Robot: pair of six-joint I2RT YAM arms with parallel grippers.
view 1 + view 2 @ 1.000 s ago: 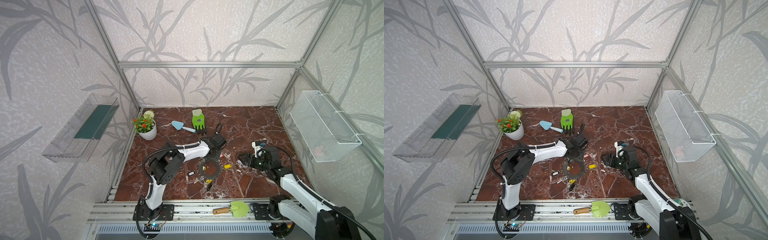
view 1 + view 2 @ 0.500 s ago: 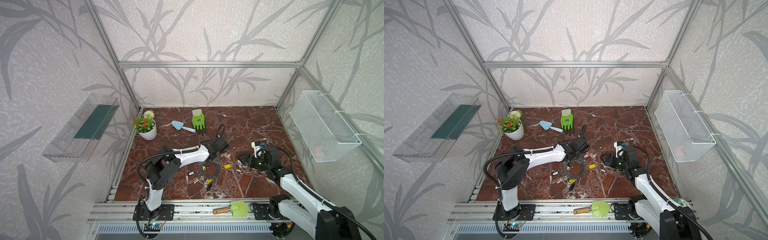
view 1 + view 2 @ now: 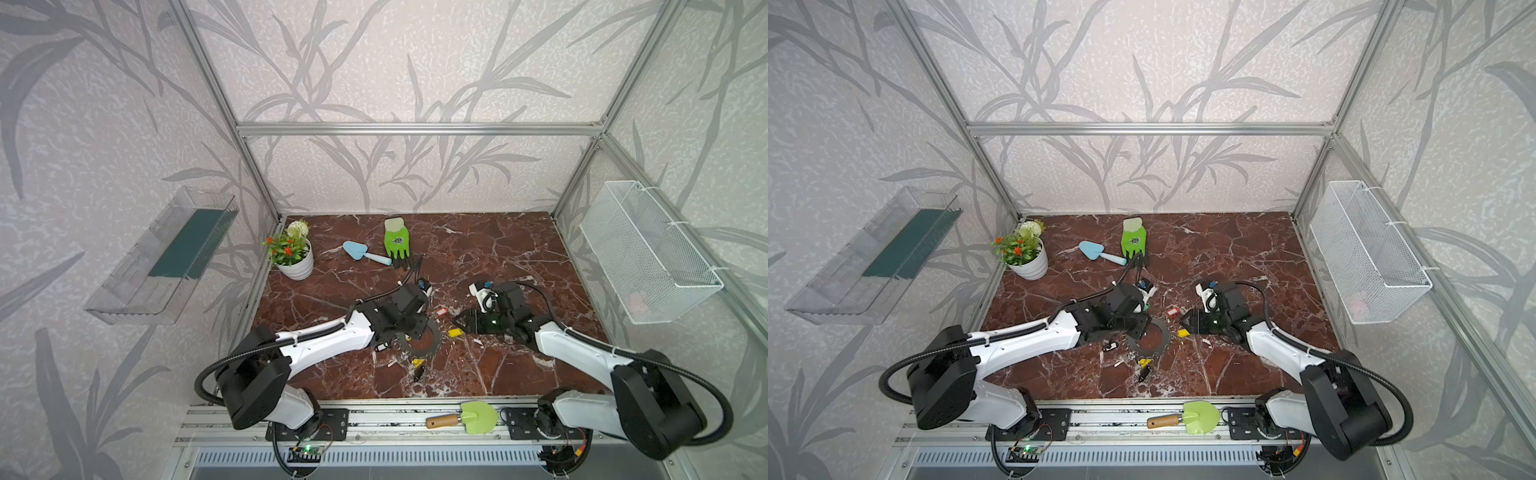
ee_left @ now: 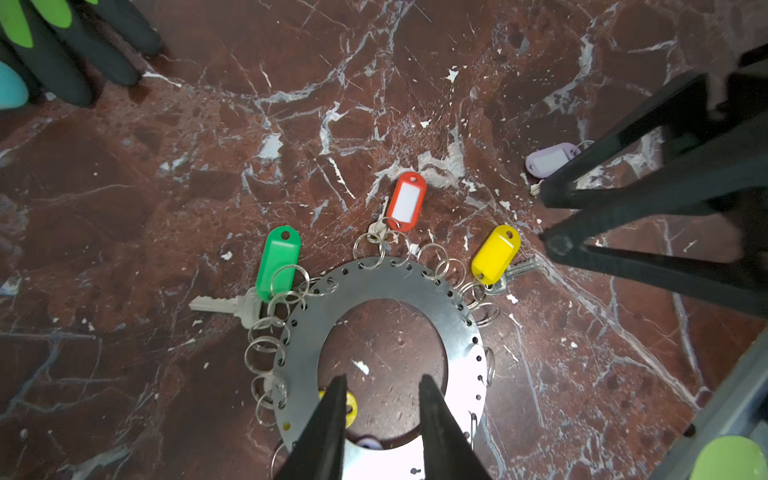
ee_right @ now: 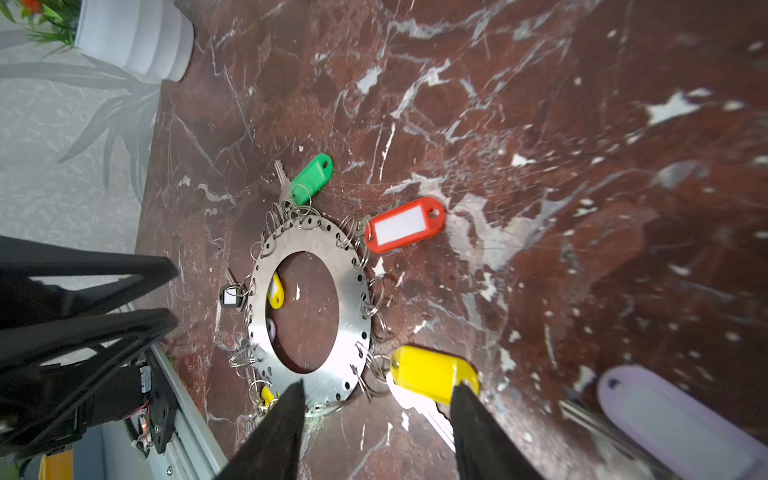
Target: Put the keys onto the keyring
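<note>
The keyring, a flat grey metal disc with wire loops round its rim, lies on the marble floor; it also shows in both top views. My left gripper hangs open over its centre hole, nothing between the tips. Keys lie at the rim: green tag, red tag, yellow tag. A lilac tag lies apart. My right gripper is open just beside the ring, one finger at the yellow tag. A black tag sits on the ring's left side.
Flower pot, blue trowel and green glove lie at the back left. A green trowel rests on the front rail. A wire basket hangs on the right wall, a clear shelf on the left.
My left gripper has risen over the keyring. The right arm has moved closer to the ring.
</note>
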